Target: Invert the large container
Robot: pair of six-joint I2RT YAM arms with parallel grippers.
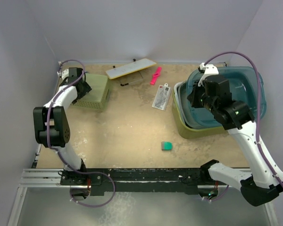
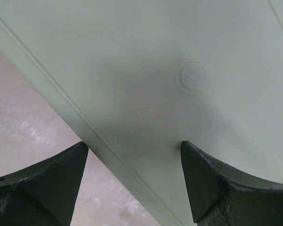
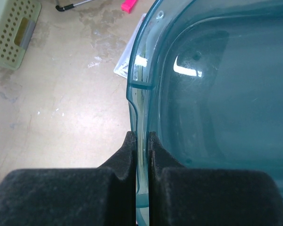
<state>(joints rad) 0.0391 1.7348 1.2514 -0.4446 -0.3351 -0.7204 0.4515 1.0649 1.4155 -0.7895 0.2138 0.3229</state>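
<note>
L gripper (image 2: 133,147): jaws apart, over basket (image 1: 96,92), holds nothing. R gripper (image 3: 141,137): clamped on rim of tub (image 3: 217,94). Tub sits nested in container (image 1: 198,129), at right. Risk: thin-rim pinch may slip on lift; tub could drag container or drop back in.

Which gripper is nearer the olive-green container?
Right. The right gripper pinches the rim of the teal tub inside the olive-green container; the left gripper is open over the pale basket, far away.
</note>
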